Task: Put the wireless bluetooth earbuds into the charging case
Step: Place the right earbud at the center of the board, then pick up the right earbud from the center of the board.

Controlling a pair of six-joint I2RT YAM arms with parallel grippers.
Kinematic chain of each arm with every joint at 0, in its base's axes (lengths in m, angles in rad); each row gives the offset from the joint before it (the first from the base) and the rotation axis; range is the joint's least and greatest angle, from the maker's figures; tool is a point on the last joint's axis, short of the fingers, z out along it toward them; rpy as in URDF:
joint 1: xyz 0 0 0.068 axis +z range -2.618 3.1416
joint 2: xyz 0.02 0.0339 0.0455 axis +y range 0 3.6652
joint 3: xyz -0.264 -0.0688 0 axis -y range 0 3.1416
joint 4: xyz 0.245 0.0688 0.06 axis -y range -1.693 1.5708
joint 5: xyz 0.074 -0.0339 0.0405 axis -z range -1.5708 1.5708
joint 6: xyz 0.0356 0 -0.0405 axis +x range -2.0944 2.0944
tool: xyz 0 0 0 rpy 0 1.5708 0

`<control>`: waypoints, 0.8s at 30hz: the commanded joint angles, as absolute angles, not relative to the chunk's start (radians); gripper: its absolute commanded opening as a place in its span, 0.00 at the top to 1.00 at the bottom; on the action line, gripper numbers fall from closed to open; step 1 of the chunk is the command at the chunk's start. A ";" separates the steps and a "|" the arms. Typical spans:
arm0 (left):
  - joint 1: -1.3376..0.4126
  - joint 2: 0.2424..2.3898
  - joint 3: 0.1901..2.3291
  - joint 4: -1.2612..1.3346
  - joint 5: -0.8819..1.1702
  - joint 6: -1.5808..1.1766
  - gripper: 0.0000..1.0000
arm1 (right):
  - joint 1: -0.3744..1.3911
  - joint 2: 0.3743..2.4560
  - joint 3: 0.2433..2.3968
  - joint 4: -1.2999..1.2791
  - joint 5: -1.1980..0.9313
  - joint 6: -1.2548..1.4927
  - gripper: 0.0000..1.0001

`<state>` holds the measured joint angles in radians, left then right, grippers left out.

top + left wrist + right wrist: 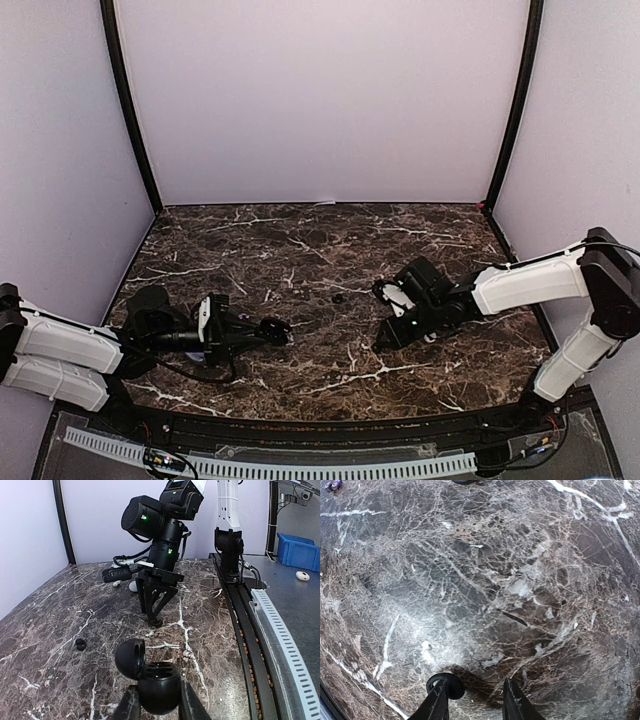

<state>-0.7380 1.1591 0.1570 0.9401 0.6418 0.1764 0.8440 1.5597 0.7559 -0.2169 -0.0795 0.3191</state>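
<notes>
- Being gripped by the left gripper [158, 700]: black charging case [160, 677], lid open.
- A black earbud [80, 643] is seen beyond the case.
- Farther beyond, the right gripper [475, 689] is held part-open, empty.

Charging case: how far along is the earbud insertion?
Done: the black charging case is open, lid up, clamped in the left gripper. In hand: the right gripper is tip-down on the table, jaws apart, a small black round piece against one fingertip, not gripped. Left: a black earbud lies loose on the marble, and no bud is visibly seated in the case.
</notes>
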 commanded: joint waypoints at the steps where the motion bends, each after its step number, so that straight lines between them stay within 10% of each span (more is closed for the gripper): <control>1: -0.741 1.140 0.176 0.936 0.641 0.190 0.94 | 0.851 1.537 0.777 -0.238 -0.042 0.316 0.64; 24: -0.753 1.125 0.178 0.927 0.642 0.194 0.94 | 0.857 1.459 0.748 -0.242 -0.071 0.331 0.63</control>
<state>-0.7467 1.1458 0.1612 0.9257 0.6418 0.1783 0.8444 1.4834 0.7376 -0.2649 -0.0631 0.3309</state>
